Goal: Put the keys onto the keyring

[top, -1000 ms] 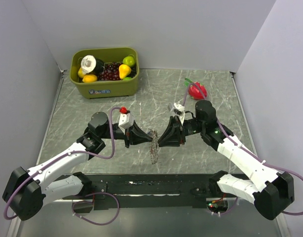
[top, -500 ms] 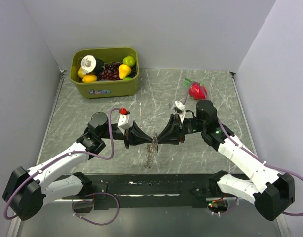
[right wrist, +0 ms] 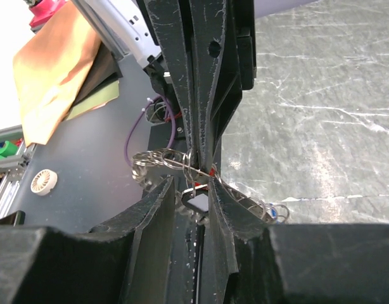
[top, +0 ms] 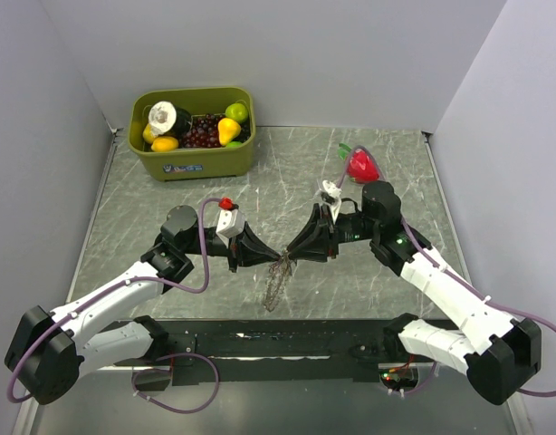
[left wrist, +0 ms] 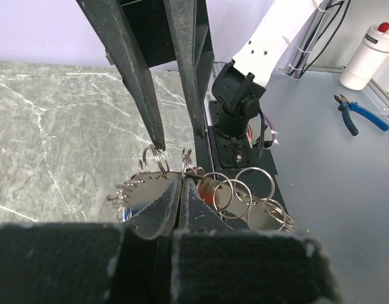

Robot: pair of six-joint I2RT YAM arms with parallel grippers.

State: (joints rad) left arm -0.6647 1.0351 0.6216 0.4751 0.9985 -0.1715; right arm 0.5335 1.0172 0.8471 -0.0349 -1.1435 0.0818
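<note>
A bunch of linked silver keyrings (top: 274, 288) hangs between the two gripper tips above the table. My left gripper (top: 276, 257) is shut on this bunch; in the left wrist view (left wrist: 180, 180) its jaws are pressed together with the rings (left wrist: 248, 190) fanned out past them. A red key head (left wrist: 210, 193) shows among the rings. My right gripper (top: 292, 256) faces it tip to tip. Its jaws (right wrist: 191, 187) stand apart around a grey-headed key (right wrist: 197, 202), which touches the right finger. The other keys are hidden or too small to tell.
A green bin (top: 192, 161) of toy fruit stands at the back left. A red strawberry toy (top: 361, 166) lies at the back right. The black base bar (top: 278, 340) runs along the near edge. Blue pliers (left wrist: 356, 117) and a white bottle (left wrist: 372, 50) lie beyond the table.
My right gripper has moved slightly toward the back of the table, still close to the left gripper's tip. The hanging chain of rings has swung a little down and to the left.
</note>
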